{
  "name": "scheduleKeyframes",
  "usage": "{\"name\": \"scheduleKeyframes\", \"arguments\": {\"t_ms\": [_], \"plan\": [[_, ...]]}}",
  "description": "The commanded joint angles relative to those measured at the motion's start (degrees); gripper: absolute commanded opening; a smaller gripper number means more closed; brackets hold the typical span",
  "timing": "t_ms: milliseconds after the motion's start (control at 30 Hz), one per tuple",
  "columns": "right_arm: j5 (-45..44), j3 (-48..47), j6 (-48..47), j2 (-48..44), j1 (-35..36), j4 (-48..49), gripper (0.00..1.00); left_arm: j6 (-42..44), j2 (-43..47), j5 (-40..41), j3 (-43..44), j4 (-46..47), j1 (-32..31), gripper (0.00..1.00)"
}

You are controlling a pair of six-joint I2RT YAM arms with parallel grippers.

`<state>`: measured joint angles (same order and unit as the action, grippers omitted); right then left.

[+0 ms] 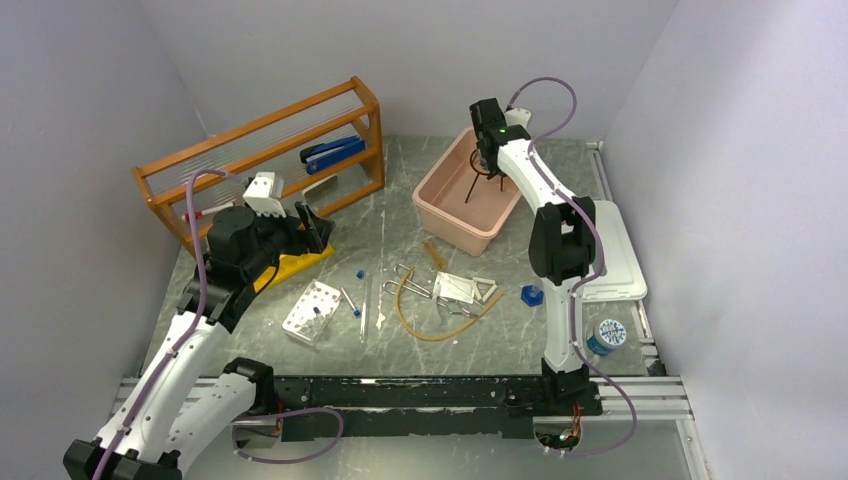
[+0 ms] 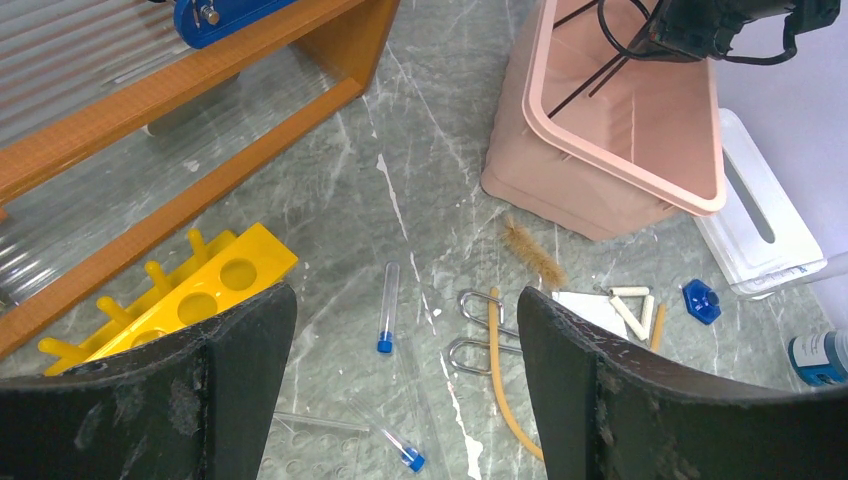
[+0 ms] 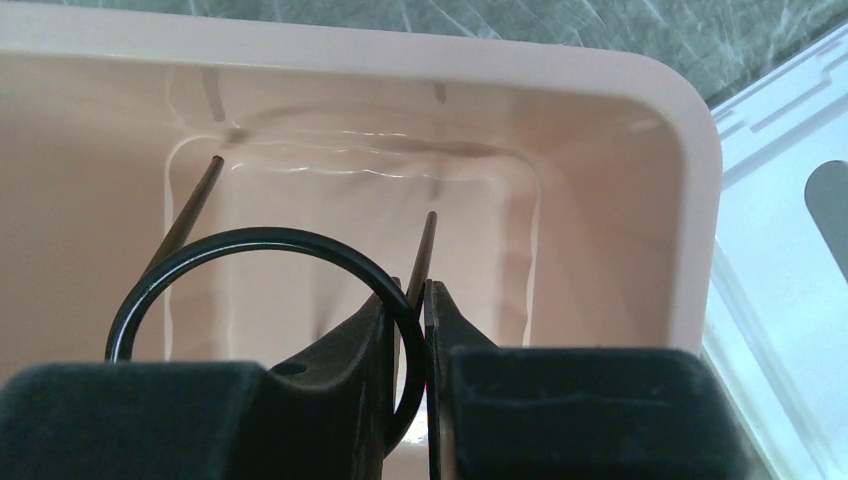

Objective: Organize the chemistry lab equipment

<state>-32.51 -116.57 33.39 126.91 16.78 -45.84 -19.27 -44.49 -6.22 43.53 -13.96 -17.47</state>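
The right end effector [image 3: 418,300] pinches the black tripod [image 3: 250,240] by its ring so its legs hang into the pink tub [image 3: 640,90], perhaps touching bottom, while the left end effector [image 2: 405,300] hovers wide open.

**Robot-manipulation laboratory cell, set up as a chemistry bench.** Plain pale walls [image 1: 90,100] enclosed a grey marbled tabletop [image 1: 395,215] on 3 sides. 2 white-and-black robot arms, the left arm [image 1: 190,340] and the right arm [image 1: 560,250], were bolted to a black rail [image 1: 420,392] well in front of the pink tub [image 1: 432,205]. Chemistry ware surrounded the tub:
- **To its left:** an orange wooden shelf [image 1: 262,128] and a yellow test-tube rack [image 2: 215,285].
- **In front of it:** a white tube rack [image 1: 312,312], blue-capped tubes [image 2: 387,305], a bristle brush [image 2: 533,255], metal tongs [image 1: 405,283], an amber rubber tube [image 1: 420,327] and a blue hex piece [image 1: 531,295].
- **Inside it:** a black wire ring tripod [image 3: 260,240].
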Motion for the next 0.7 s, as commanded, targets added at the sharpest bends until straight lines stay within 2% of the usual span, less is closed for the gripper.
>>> {"name": "scheduleKeyframes", "arguments": {"t_ms": [0,133,367,467,667], "plan": [[-0.5,-2.3,2.9,1.4,-0.2,0.4,0.03,0.8,0.1,0.9,-0.4,1.4,-0.3,0.85],[2.5,-3.3,2.3,3.6,-0.2,1.3,0.1,0.9,0.2,1.0,-0.4,1.3,-0.3,0.85],[8.4,-5.5,2.9,5.5,-0.2,3.0,0.3,0.8,-0.1,1.2,-0.3,1.1,-0.3,0.85],[9.2,-4.9,3.1,3.9,-0.2,4.0,0.42,0.9,-0.2,1.3,-0.3,1.0,-0.3,0.85],[7.8,-4.1,2.0,-1.2,-0.3,3.9,0.57,0.9,-0.2,1.2,-0.2,1.1,-0.3,0.85]]}}
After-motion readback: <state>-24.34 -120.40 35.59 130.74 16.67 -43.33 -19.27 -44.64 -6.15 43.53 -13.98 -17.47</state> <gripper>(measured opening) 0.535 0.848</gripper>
